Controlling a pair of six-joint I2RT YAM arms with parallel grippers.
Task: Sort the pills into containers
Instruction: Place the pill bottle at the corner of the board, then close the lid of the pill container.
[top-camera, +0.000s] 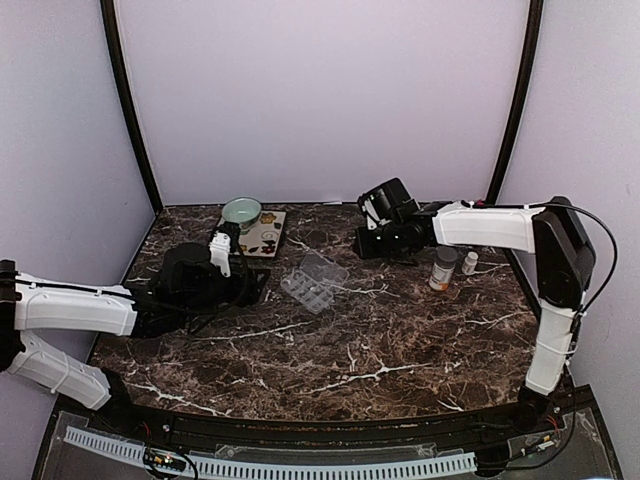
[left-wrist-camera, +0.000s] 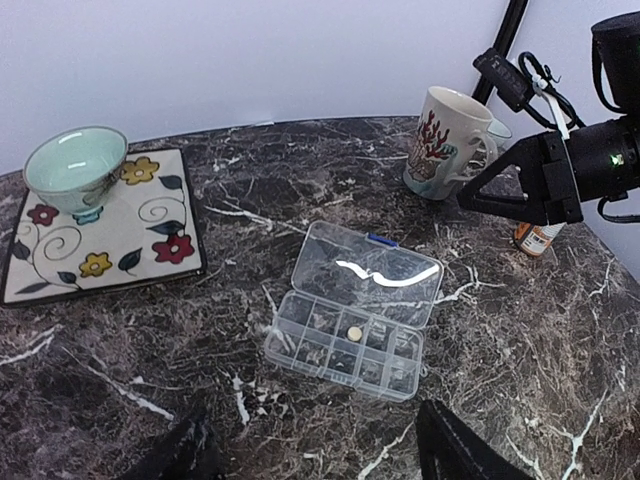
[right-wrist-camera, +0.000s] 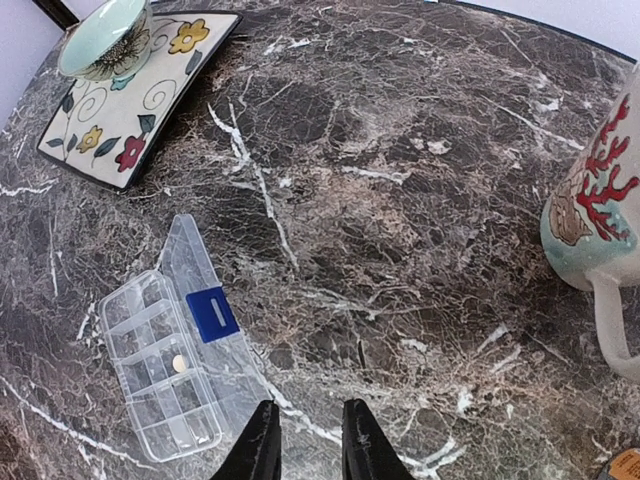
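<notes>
The clear pill organizer (left-wrist-camera: 355, 312) lies with its lid folded back, its cells (right-wrist-camera: 160, 375) being the containers. One small pale round pill (left-wrist-camera: 354, 334) sits in a middle cell, and it also shows in the right wrist view as the pill (right-wrist-camera: 180, 363). My left gripper (left-wrist-camera: 320, 462) hovers just short of the organizer's near side, open, with nothing between its fingers. My right gripper (right-wrist-camera: 311, 448) hangs above bare table to the right of the lid, its jaws a narrow gap apart and holding nothing. From above, the organizer (top-camera: 313, 280) lies between the left gripper (top-camera: 255, 285) and the right gripper (top-camera: 368, 238).
A flowered square plate (left-wrist-camera: 105, 235) carries a pale green bowl (left-wrist-camera: 75, 168) at the back left. A coral-patterned mug (left-wrist-camera: 447, 143) stands behind the right arm. An orange pill bottle (top-camera: 443, 268) and a small white bottle (top-camera: 470, 263) stand at the right.
</notes>
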